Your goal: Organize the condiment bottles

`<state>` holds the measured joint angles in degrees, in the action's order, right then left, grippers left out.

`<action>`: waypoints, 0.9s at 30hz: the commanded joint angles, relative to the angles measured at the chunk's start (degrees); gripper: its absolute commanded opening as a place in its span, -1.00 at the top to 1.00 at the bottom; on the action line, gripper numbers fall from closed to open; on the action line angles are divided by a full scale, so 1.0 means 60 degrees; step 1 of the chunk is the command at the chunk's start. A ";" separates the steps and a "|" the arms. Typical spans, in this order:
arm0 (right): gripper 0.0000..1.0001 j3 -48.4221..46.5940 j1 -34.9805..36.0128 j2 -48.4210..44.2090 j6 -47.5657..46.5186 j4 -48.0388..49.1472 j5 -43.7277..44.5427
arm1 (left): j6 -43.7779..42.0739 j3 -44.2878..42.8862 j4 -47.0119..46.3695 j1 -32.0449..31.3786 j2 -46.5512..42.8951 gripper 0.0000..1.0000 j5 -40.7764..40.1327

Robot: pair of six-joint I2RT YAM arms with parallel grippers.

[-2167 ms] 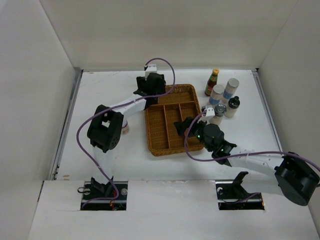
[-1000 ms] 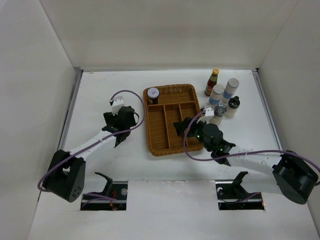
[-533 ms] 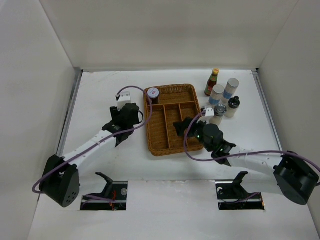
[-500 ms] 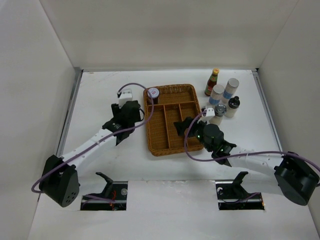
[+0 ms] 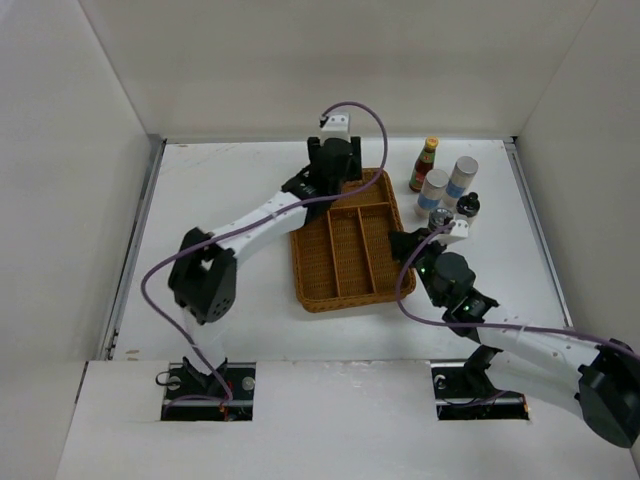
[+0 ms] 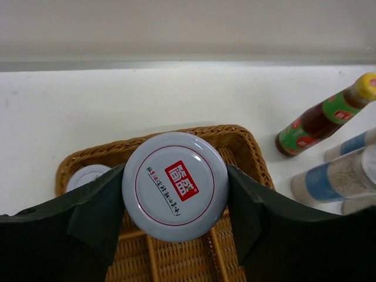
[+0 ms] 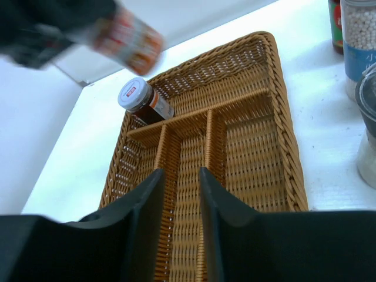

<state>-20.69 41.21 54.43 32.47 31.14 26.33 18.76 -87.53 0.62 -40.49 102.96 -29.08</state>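
My left gripper [image 5: 334,172] is over the far end of the wicker tray [image 5: 345,300], shut on a short pale-lidded jar [image 6: 175,187] held above the far compartment. A second pale-lidded jar [image 7: 144,100] stands in that compartment's left corner. The red-brown sauce bottle [image 5: 426,163], two white blue-banded cylinders [image 5: 433,188] [image 5: 460,178] and two dark-capped shakers [image 5: 467,207] [image 5: 440,218] stand on the table right of the tray. My right gripper [image 7: 182,194] is slightly open and empty, well above the table at the tray's right side, pointing across it.
The tray [image 7: 288,147] has three long compartments and one cross compartment at the far end. White walls enclose the table on three sides. The bottle group stands close to my right wrist [image 5: 445,272].
My left arm has swung from the table left of the tray to above its far end, now with a jar in its jaws. My right arm has shifted a little to the right.
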 commanded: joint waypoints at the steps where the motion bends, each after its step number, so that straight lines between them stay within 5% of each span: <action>1: 0.21 0.0005 -0.0006 -0.0034 0.0052 0.0201 0.0183 | -0.0285 -0.1289 -0.0500 0.0105 0.0840 0.30 0.0350; 13: -0.45 0.0167 -0.0006 -0.0371 -0.0065 0.0465 0.0256 | -0.0227 -0.1497 -0.1025 0.0384 0.2894 0.23 0.0467; 16: -0.55 0.0167 -0.0006 -0.0575 -0.0210 0.0465 0.0285 | -0.0227 -0.1102 -0.1494 0.0399 0.2894 -0.04 0.0234; 20: -0.66 0.0094 0.0067 -0.0752 -0.0357 0.0480 0.0241 | -0.0242 -0.0589 -0.1714 0.0340 0.2457 -0.73 0.0042; 27: -0.76 -0.0418 0.0301 -0.1103 -0.0680 0.0188 0.0285 | -0.0154 0.0582 -0.3002 -0.0128 0.0086 -1.00 0.0774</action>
<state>-19.84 41.87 49.45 30.00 30.72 26.85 17.54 -84.73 -7.75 -39.70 115.18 -26.44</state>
